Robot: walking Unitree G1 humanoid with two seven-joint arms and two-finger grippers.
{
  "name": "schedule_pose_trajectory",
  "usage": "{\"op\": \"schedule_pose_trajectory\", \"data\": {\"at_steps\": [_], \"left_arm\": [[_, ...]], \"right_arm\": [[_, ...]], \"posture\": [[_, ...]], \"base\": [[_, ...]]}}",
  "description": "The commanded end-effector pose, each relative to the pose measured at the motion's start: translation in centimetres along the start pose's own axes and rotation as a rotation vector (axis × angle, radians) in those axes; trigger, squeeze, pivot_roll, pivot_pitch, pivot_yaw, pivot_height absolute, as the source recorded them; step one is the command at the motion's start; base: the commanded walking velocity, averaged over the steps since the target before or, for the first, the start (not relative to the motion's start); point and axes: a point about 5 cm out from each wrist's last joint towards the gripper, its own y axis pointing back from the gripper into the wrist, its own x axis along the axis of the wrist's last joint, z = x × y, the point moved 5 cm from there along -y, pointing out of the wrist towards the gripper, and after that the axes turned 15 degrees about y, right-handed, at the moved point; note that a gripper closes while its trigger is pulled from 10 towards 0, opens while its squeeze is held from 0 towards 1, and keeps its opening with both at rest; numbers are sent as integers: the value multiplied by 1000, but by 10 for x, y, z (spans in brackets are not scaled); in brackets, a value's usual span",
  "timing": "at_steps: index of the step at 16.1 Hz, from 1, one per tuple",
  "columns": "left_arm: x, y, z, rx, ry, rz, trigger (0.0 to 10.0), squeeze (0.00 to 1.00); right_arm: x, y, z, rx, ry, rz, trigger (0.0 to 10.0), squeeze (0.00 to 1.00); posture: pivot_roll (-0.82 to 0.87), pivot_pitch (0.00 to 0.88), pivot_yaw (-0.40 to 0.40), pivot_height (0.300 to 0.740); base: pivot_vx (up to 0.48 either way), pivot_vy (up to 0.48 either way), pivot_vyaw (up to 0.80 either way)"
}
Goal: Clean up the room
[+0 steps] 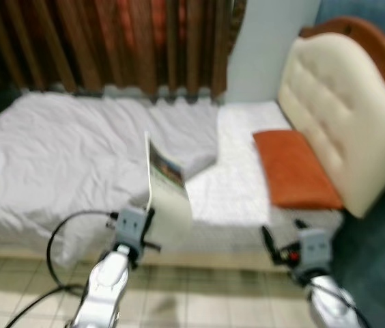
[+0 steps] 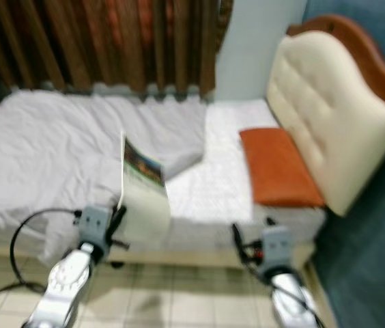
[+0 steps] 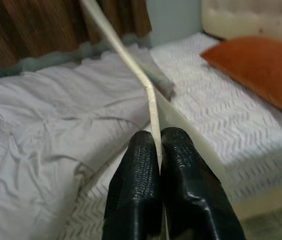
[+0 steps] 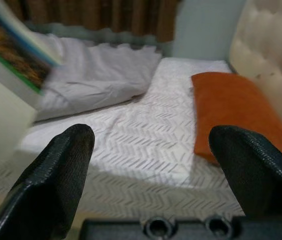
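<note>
Closest to the camera, the left gripper [image 3: 157, 150] is being seen with its two black fingers [image 3: 137, 195] pressed tight together on the lower edge of a thin booklet [image 1: 167, 195], which is being held upright and edge-on above the near side of the bed [image 1: 56, 164], over the tiled floor [image 1: 199, 301]. Only a narrow strip of the booklet is being pinched, so it is judged that the tall, floppy sheet could be bending over or slipping out if the arm is being swung quickly, and would be dropping onto the floor rather than the bed. Beside it, the right gripper [image 4: 151, 165] is being held with its fingers spread wide and nothing between them, pointing at the mattress. Its cable and the left arm's cable [image 1: 59, 239] are being trailed low, and a snag on the bed frame is being judged possible. Farther off, an orange pillow [image 1: 293, 167] is being seen lying flat against the cream headboard [image 1: 343, 102], and the rumpled grey duvet [image 1: 83, 143] is being left bunched toward the curtains [image 1: 110, 41]; blur is being noted in the head views, so misjudged placement is a risk.
</note>
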Motion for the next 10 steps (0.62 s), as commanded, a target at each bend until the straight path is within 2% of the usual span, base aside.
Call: {"op": "schedule_pose_trajectory", "data": {"at_steps": [1,3,5,10], "left_arm": [[8,-4,4,-15,-29,33,10000,0],[14,-7,13,-45,-51,52,10000,0],[20,-13,14,-48,-28,63,10000,0],[25,-22,13,-57,-10,63,10000,0]], "right_arm": [[3,0,5,-14,9,4,10000,0],[1,1,2,-6,10,-5,10000,0],[3,-3,1,2,19,-2,10000,0],[2,-8,5,1,37,-5,10000,0]], "posture": [[-23,0,23,740],[-20,0,23,740],[-19,0,24,740],[-27,0,29,740]], "base": [[0,0,0],[0,0,0],[141,0,0],[480,0,0]]}}
